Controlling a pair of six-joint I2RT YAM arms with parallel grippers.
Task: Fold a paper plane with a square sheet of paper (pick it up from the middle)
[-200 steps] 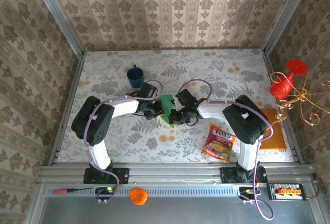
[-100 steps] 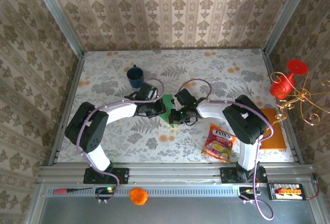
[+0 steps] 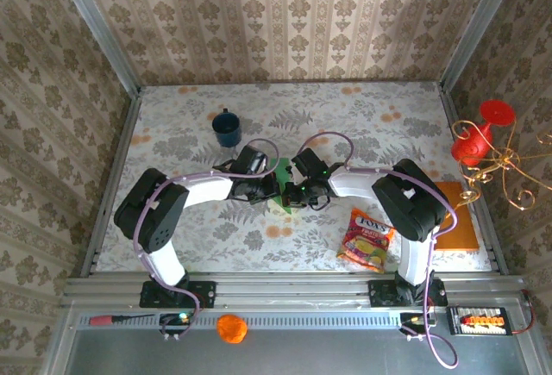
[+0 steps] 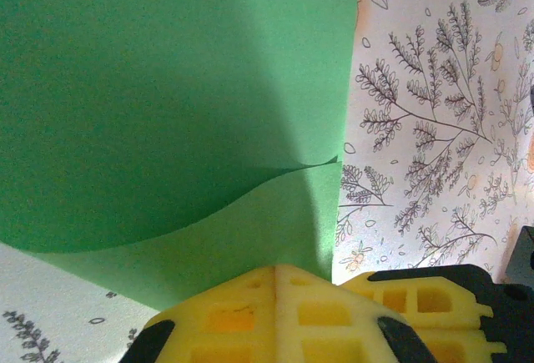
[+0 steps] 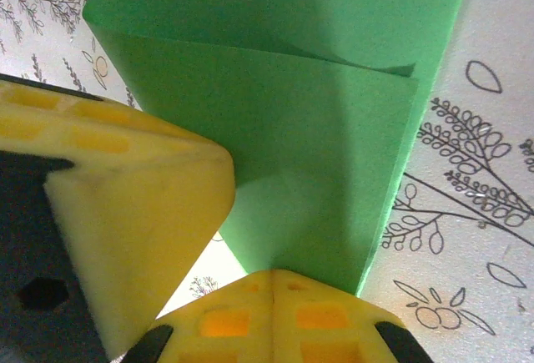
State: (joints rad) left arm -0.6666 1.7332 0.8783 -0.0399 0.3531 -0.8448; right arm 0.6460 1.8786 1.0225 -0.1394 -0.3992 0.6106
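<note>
Now the thin bright-green square sheet of paper (image 3: 280, 171), partly folded w/ one layer curling, sits mid-table btwn both arms. Left gripper (image 4: 275, 284) is clenched on one edge; right gripper (image 5: 272, 289) is clamped on a folded corner, just beside the left's yellow pad (image 5: 125, 204). Round dark-blue mug (image 3: 227, 128) stands near, behind-left; colourful snack packet (image 3: 368, 239) lies front-right; the floral-print table (image 3: 362, 116) has bare room at the far side

The left gripper (image 3: 267, 188) and the right gripper (image 3: 293, 192) crowded the folded green sheet (image 3: 279, 171) from 9 and 3 o'clock. From the sheet, a blue mug (image 3: 227, 128) stood close at 11 o'clock and a snack packet (image 3: 367, 239) at 4 o'clock. The table (image 3: 345, 116) lay bare toward 12, 1 and 7 o'clock, and a hand could pass there.
</note>
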